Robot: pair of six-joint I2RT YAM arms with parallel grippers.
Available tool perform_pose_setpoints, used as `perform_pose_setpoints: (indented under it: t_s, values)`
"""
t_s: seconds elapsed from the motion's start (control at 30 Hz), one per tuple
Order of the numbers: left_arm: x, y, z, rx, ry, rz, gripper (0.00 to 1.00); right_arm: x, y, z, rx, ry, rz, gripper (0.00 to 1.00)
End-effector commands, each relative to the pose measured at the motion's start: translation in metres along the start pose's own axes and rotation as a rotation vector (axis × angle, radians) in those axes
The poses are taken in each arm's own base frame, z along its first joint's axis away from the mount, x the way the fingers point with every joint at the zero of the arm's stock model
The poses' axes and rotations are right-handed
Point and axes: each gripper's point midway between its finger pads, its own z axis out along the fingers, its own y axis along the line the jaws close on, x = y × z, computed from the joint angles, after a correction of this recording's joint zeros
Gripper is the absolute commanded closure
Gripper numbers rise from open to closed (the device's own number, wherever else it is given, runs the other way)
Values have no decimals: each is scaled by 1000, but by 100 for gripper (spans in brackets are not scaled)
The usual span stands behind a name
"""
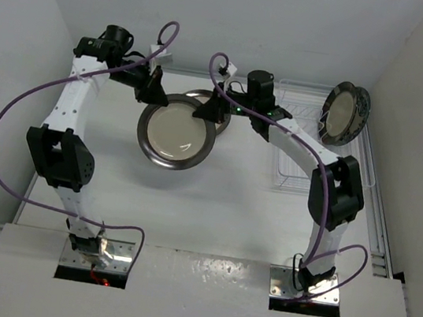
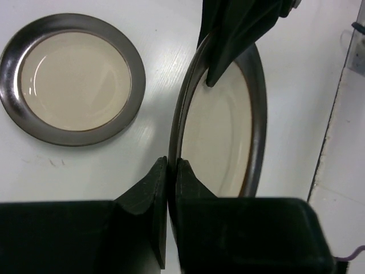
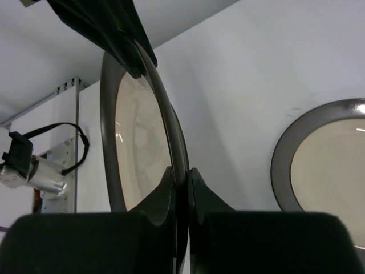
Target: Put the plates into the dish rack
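Both arms grip one grey-rimmed plate (image 1: 174,133) over the middle of the table (image 1: 212,206), face up and apparently lifted off it. The left gripper (image 2: 170,171) is pinched tight on the plate's left rim. The right gripper (image 3: 183,180) is clamped on the rim close beside it, with its fingers thin-edge on the lip. This looks like a handover: the dish rack (image 1: 296,151) sits at the table's far right corner, on the right arm's side, so the left arm has likely brought the plate within that arm's reach.

A second grey-rimmed plate (image 2: 71,77) lies flat on the table just behind the held one, partly hidden by it in the top view. Racked plates (image 1: 344,113) stand upright at the rack's far right end. There seem to be two, but the rear one's pattern is unclear.

Room: the near part of the rack shows bare prongs, and open table lies between the held plate and the rack. The right wall is close beside the rack. The right forearm crosses over the rack's near left corner, so swing space there is tight.
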Motion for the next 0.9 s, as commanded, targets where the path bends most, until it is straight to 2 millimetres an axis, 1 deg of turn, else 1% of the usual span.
perform_pose_setpoints:
  t_s: [0.0, 0.03, 0.07, 0.1, 0.13, 0.17, 0.2, 0.27, 0.3, 0.33, 0.37, 0.4, 0.43, 0.47, 0.5, 0.53, 0.57, 0.6, 0.63, 0.67, 0.7, 0.73, 0.77, 0.8, 0.83, 0.87]
  values:
    - [-46, -9, -9, 21, -141, 85, 100, -28, 17, -3, -17, -81, -48, 100]
    - [-44, -3, -7, -3, -136, 57, 100, -34, 17, -9, 7, -99, -54, 100]
    - [-45, 6, -8, -45, -124, 38, 74, -33, 16, -11, 15, -103, -43, 100]
    - [-43, 12, -7, -71, -118, 9, 48, -37, 11, -17, 47, -120, -39, 100]
    - [-47, 19, -8, -103, -126, -11, 29, -53, 13, -25, 67, -160, -63, 100]
    - [-42, 29, -7, -142, -105, -34, 10, -58, 12, -30, 82, -176, -36, 100]
    - [-44, 41, -11, -192, -115, -36, 0, -75, 7, -44, 128, -220, -53, 100]
    - [-40, 62, -23, -301, -110, -117, 0, -88, -3, -58, 175, -253, -33, 100]
    - [-39, 72, -30, -350, -116, -146, 0, -98, -11, -71, 224, -284, -36, 100]
    - [-34, 89, -40, -410, -130, -205, 0, -109, -16, -82, 265, -313, -31, 100]
    - [-34, 98, -49, -456, -135, -221, 0, -113, -25, -94, 301, -330, -19, 100]
    - [-25, 112, -65, -534, -128, -260, 0, -121, -40, -112, 392, -359, -8, 100]
    - [-18, 122, -71, -576, -129, -307, 0, -130, -49, -128, 446, -378, -31, 100]
    - [-12, 132, -81, -638, -119, -325, 0, -140, -61, -148, 535, -401, -25, 100]
    - [-1, 139, -92, -672, -111, -350, 0, -141, -80, -170, 652, -406, -27, 100]
    - [12, 143, -92, -674, -101, -389, 0, -155, -88, -193, 755, -436, -65, 100]
    - [20, 146, -99, -682, -107, -420, 0, -170, -99, -224, 877, -464, -95, 100]
    - [24, 145, -96, -669, -103, -430, 0, -162, -114, -245, 961, -446, -82, 100]
    - [37, 147, -98, -666, -95, -461, 0, -178, -116, -272, 1065, -472, -112, 100]
    - [41, 145, -94, -652, -90, -471, 0, -179, -123, -289, 1129, -469, -131, 100]
    - [43, 143, -98, -652, -97, -478, 0, -179, -139, -336, 1298, -497, -125, 100]
    - [49, 145, -100, -654, -89, -484, 0, -180, -142, -353, 1360, -485, -157, 100]
    - [56, 143, -95, -638, -82, -499, 0, -178, -150, -375, 1433, -469, -186, 100]
    - [56, 143, -95, -638, -81, -499, 0, -175, -157, -398, 1517, -473, -190, 100]
    - [61, 142, -95, -631, -82, -512, 0, -171, -164, -411, 1571, -452, -213, 100]
    - [61, 143, -95, -631, -79, -504, 0, -166, -169, -428, 1621, -431, -224, 100]
